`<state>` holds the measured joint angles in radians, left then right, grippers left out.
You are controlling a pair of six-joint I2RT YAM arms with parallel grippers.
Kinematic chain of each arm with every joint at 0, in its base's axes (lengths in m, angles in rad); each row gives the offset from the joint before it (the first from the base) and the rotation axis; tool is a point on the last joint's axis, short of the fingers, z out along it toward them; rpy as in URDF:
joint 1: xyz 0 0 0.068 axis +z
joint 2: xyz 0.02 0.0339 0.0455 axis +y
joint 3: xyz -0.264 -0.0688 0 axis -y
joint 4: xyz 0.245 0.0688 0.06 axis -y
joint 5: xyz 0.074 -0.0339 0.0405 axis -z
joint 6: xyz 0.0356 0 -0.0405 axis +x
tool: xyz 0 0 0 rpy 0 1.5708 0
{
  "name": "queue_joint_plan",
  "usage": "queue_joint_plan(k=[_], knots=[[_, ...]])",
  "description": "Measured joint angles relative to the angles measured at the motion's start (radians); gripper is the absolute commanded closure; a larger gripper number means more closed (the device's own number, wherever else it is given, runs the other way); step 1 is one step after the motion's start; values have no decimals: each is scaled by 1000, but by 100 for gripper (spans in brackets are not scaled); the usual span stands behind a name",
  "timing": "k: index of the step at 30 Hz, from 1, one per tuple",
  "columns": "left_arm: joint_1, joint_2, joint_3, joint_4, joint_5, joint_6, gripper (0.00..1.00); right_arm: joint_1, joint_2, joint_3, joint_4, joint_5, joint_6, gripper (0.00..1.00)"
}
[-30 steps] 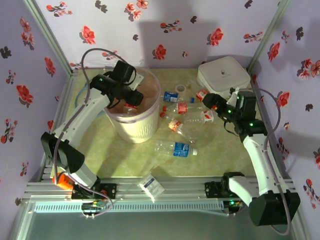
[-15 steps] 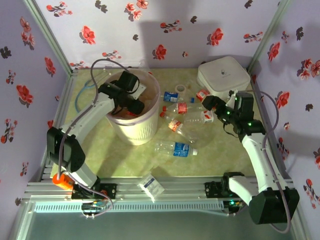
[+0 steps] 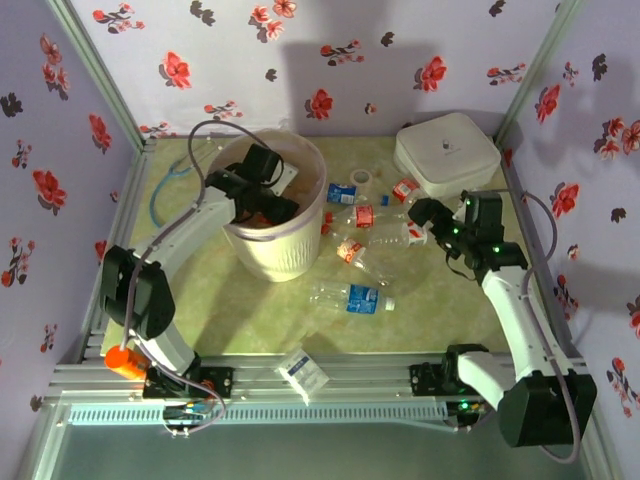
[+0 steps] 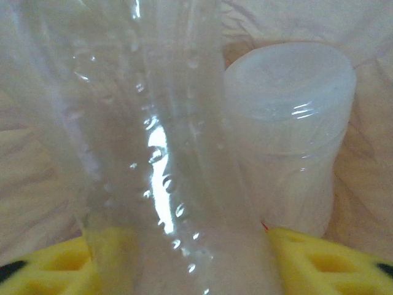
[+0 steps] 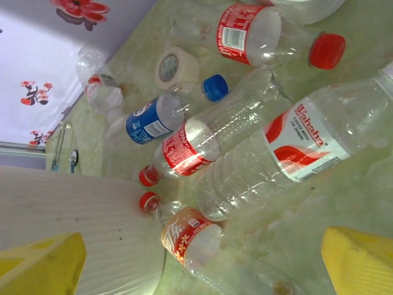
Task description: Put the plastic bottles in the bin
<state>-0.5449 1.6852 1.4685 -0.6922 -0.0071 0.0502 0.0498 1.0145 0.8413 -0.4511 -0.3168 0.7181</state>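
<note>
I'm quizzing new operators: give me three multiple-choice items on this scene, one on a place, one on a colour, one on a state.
1. Where is the left gripper? A inside the bin; B over the white box; C beside the packet.
2. Label on the bottle lying apart from the others? A red; B blue; C green.
3. The right gripper is: A shut on a bottle; B open, empty; C shut, empty.
A: it reaches within the bin's rim. B: that label is blue. B: its yellow fingers stand wide apart.
</note>
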Motion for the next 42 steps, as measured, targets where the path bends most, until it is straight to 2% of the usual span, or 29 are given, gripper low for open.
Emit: queue_joint_plan(k=[5, 10, 17, 27, 33, 42], knots=[[0, 19, -21, 3, -9, -9, 0, -20, 18, -13, -19, 31, 27, 1], [0, -17, -21, -5, -21, -12, 0, -50, 23, -45, -26, 70, 80, 1], [0, -142, 35, -49, -27, -14, 0, -83, 64, -109, -26, 141, 227, 1], [0, -227, 102, -102, -22, -13, 0, -83, 268, -73, 5, 183, 393, 1], [-10, -240, 108, -140, -19, -14, 0, -83, 397, -11, 54, 184, 447, 1], [-36, -355, 139, -161, -19, -18, 0, -62, 535, 46, 148, 186, 521, 1]])
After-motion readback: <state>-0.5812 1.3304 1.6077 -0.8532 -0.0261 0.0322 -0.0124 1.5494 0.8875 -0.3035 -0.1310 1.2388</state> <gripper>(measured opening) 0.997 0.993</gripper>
